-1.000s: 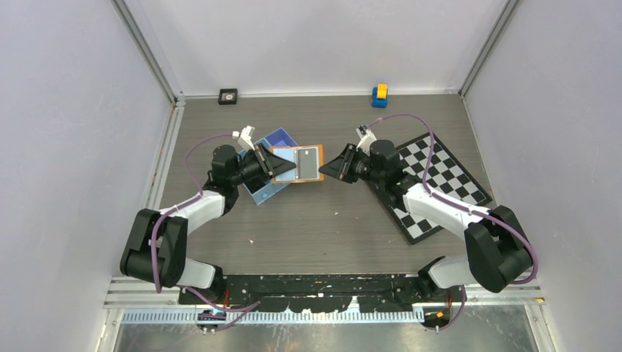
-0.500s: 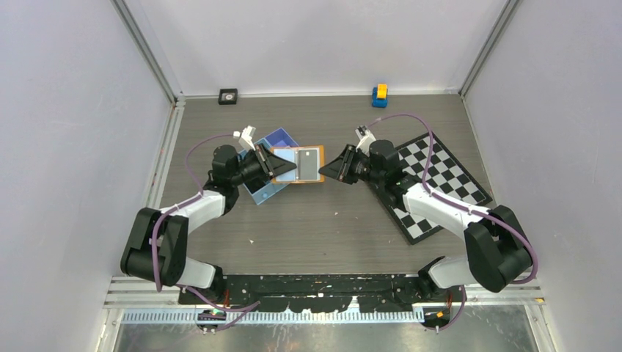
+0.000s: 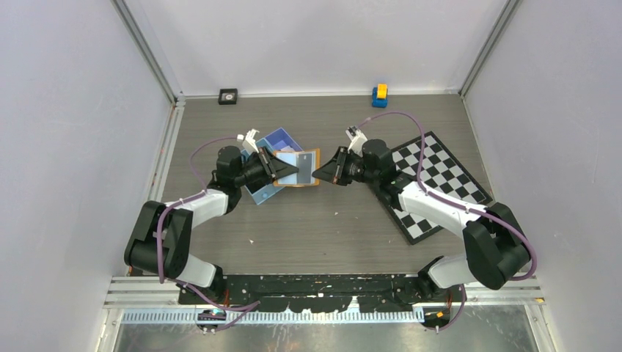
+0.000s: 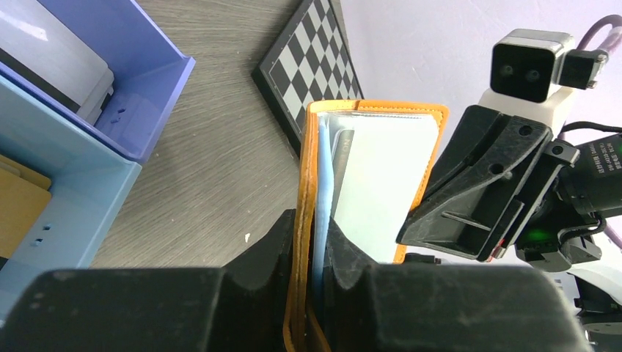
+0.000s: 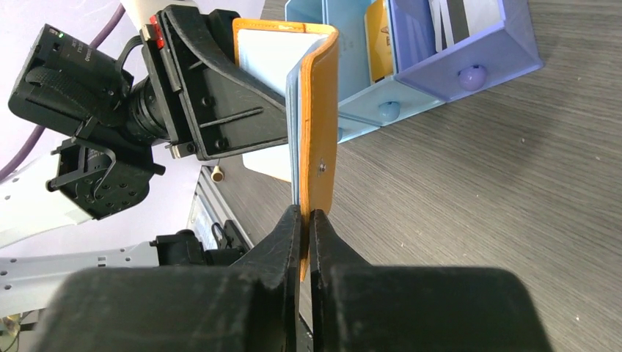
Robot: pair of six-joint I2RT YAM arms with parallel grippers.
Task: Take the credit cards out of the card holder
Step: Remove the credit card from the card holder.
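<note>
My left gripper (image 4: 309, 238) and right gripper (image 5: 304, 218) pinch the small orange leather-look card holder (image 4: 374, 108); pale flat cards (image 4: 381, 176) sit inside, unremoved.

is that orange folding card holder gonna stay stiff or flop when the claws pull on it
Probably bends only at its fold: the orange leather-look folding card holder stands in a V, each flap looks flat where the left claw and right claw pinch it. Likely light, since edge pinches alone seem to hold it up.

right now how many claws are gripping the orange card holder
2: the left claw clamps one flap of the card holder, the right claw clamps the opposite flap; none hidden.
</note>
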